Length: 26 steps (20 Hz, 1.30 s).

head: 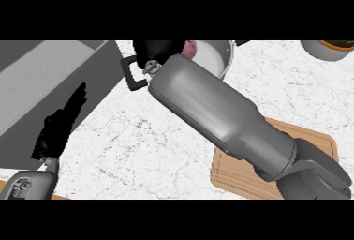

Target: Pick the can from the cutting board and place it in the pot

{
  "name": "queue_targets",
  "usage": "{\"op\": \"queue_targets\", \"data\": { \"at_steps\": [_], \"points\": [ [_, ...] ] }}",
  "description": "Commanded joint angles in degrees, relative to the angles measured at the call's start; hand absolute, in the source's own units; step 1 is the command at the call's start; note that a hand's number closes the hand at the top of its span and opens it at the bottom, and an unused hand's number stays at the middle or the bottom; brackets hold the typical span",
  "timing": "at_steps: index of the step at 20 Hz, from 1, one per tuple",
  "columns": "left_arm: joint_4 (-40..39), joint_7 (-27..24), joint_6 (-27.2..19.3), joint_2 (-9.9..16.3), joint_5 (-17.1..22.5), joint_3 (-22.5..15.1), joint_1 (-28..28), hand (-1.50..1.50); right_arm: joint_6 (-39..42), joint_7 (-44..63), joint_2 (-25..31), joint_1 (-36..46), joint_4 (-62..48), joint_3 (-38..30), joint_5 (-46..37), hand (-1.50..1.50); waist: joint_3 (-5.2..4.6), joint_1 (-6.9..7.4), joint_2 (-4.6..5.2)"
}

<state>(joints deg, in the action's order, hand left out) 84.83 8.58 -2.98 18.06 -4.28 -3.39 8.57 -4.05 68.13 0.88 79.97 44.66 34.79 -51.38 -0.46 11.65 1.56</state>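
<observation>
Grey and broad, the right forearm (228,122) fills the middle of the view, rising from the lower right corner across the bench toward the pot at the top edge. White marbled stone makes up the bench (152,140), which runs from the lower left to the upper right; along its left edge lies a grey raised box (48,84), cut off by the top and left of the view. A wooden cutting board (235,176) sits near the lower right corner of the bench, mostly covered by the forearm, with nothing visible on its bare parts. At the top edge stands the pot (223,56), pale inside, with a black handle (131,75) on its left; the arm hides much of it. The right hand (160,50) is over the pot's mouth, its fingers curled round the can (188,48), of which only a purple sliver shows. A potted plant is cropped at the upper right corner. The left hand (61,124) rests at the lower left beside the box, fingers straight and holding nothing.
</observation>
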Motion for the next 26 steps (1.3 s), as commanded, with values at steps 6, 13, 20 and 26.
{"op": "queue_targets", "data": {
  "at_steps": [6,13,20,26],
  "points": [
    [-1.37,-0.82,0.93,1.71,0.84,2.13,0.32,0.0,-12.47,11.31,-0.84,6.44,-6.81,-3.58,-3.84,1.5,0.11,-1.83,0.28],
    [-1.32,-0.32,-0.92,0.91,0.38,2.93,0.43,0.0,-17.39,6.29,-0.84,7.86,-13.54,-7.29,-3.88,1.5,0.23,-3.87,0.38],
    [-0.49,-2.23,-1.35,0.26,0.14,2.83,-2.8,0.0,-24.02,-0.59,-0.85,6.25,-21.94,-10.43,-4.35,1.5,0.24,-3.83,0.8],
    [0.37,-0.49,-0.58,0.48,0.88,3.11,-1.7,0.0,-26.96,-7.35,-0.76,5.48,-29.57,-13.65,-4.06,1.5,0.32,-4.6,1.11]
  ]
}}
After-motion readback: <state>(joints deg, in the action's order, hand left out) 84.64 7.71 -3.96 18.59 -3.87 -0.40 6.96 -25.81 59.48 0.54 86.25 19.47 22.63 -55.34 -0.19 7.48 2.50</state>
